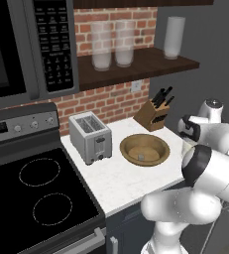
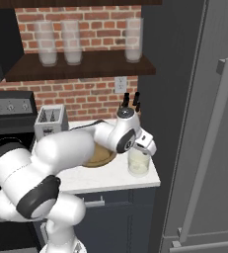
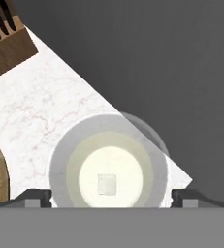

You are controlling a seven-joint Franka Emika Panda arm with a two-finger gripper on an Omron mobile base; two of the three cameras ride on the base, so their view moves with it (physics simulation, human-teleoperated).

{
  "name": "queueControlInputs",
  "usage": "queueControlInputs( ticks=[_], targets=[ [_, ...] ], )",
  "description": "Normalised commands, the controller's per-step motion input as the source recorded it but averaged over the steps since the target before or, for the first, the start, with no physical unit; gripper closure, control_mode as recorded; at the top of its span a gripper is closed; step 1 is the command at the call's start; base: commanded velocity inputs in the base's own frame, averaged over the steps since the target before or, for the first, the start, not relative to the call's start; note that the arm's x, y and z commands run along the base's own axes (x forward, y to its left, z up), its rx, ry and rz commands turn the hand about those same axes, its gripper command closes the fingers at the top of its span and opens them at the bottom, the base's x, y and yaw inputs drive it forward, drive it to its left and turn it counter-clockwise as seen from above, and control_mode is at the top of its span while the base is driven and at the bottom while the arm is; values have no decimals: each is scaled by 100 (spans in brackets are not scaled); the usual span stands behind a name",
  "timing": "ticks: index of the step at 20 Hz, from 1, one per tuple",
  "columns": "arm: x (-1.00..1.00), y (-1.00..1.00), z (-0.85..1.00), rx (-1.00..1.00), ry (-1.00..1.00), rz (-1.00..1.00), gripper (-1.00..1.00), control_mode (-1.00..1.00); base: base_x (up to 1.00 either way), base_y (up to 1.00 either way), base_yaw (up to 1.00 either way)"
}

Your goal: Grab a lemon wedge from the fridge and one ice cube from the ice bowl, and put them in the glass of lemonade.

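One ice bowl (image 1: 144, 149) sits on the table (image 1: 111, 178), and one ice cube (image 1: 141, 157) lies inside it. A second ice cube (image 3: 106, 184) rests in the one glass of lemonade (image 3: 111, 167). Three taller frosted glasses stand on the shelf (image 1: 136, 67): one (image 1: 101, 45), a second (image 1: 125, 43) beside it, and a third (image 1: 174, 37) further along. There is one toaster (image 1: 90, 137) with two slots, one knife block (image 1: 152, 114) holding several dark-handled knives, and one wall outlet (image 1: 136, 86). The stove (image 1: 31, 193) shows two ringed burners. One microwave (image 1: 27, 44) hangs above it. One fridge (image 2: 204, 123) shows one long bar handle (image 2: 209, 143).
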Motion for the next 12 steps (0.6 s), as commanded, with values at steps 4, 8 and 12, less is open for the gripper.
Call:
queueControlInputs(
  ticks=[4, 8, 12],
  targets=[
    [-35, 16, 17, 0, -8, 2, -100, -100, 0, 0, 0],
    [-28, 22, 22, 0, -10, 4, -100, -100, 0, 0, 0],
    [-20, 23, 21, 0, -9, 6, -100, -100, 0, 0, 0]
  ],
)
